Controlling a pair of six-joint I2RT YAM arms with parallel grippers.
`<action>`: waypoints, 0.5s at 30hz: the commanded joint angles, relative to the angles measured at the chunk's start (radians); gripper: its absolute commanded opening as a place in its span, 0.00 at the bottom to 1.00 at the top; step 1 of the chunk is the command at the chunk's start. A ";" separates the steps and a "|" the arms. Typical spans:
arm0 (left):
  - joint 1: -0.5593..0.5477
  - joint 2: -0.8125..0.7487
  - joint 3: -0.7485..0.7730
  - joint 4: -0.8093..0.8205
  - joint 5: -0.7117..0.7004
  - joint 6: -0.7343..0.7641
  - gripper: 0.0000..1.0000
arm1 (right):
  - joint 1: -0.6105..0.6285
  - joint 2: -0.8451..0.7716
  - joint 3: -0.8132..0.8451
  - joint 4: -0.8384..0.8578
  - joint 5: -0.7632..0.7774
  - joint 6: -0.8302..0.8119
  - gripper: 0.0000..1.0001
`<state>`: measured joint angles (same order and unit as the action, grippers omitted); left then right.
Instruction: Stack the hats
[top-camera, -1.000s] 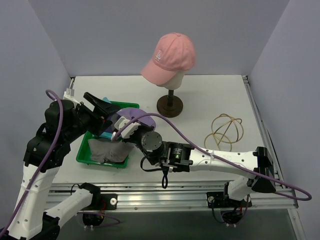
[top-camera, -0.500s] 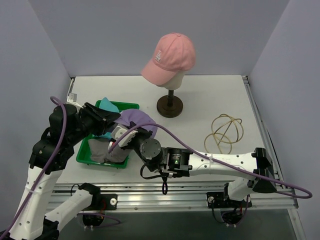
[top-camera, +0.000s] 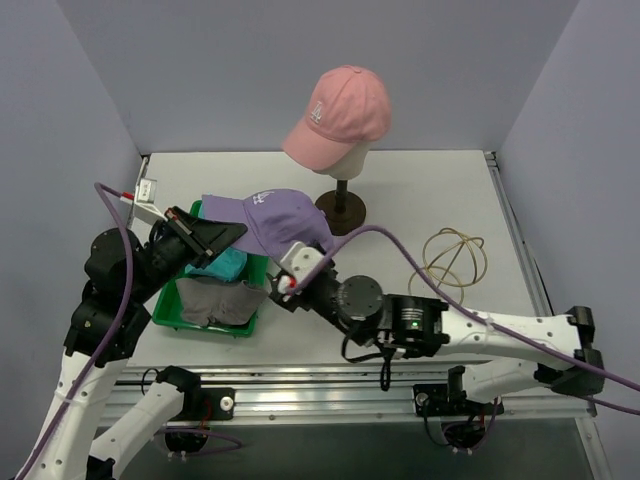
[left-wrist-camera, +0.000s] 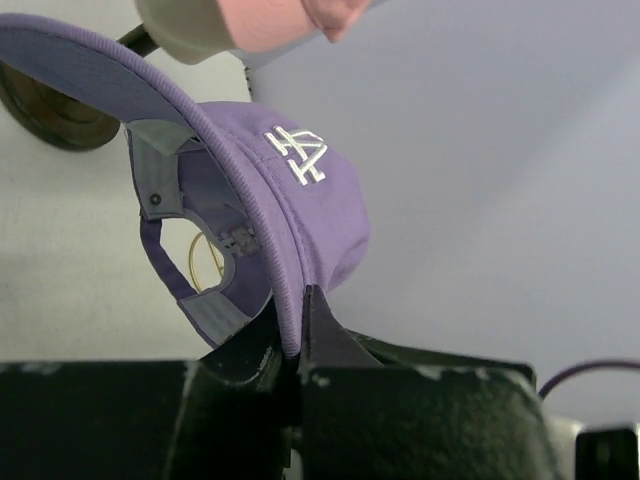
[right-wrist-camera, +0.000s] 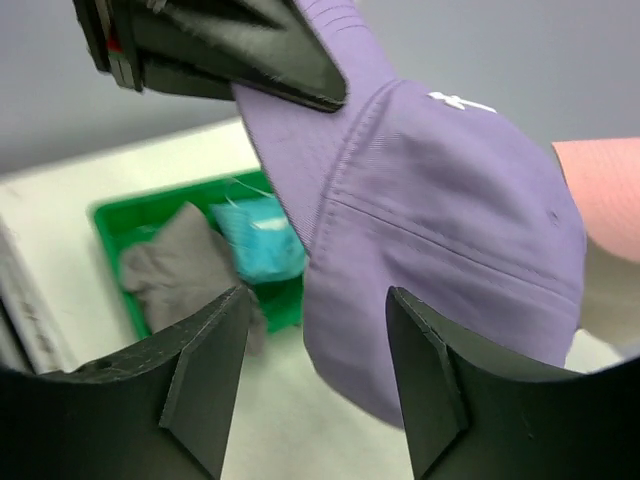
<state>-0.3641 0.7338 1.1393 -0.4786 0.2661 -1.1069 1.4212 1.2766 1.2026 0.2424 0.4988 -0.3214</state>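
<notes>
Inside the green tray: grey hat and teal hat, not yet stacked. Above the tray's right edge, the left gripper pinches the lavender cap by its brim, cap aloft. Right of the tray: right gripper spread, empty. Beyond the tray — pink cap on mannequin head, likely the stack's base.

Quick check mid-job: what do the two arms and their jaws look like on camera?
The left arm and right arm both have white links with black joints, and a purple cable runs along each. A small green label sits on the right arm's black motor housing. The left gripper and right gripper have matte black, wedge-shaped jaws.
</notes>
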 joint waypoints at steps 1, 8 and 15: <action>0.005 -0.014 0.066 0.134 0.120 0.201 0.02 | 0.004 -0.205 -0.063 0.026 -0.103 0.263 0.53; 0.007 0.016 0.161 0.011 0.251 0.459 0.02 | 0.002 -0.471 -0.196 0.015 -0.053 0.515 0.52; 0.007 0.018 0.132 0.353 0.559 0.452 0.02 | -0.005 -0.594 -0.218 -0.117 0.301 0.651 0.50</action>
<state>-0.3634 0.7532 1.2560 -0.3878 0.6338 -0.6765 1.4208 0.6872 0.9886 0.1791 0.6090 0.2184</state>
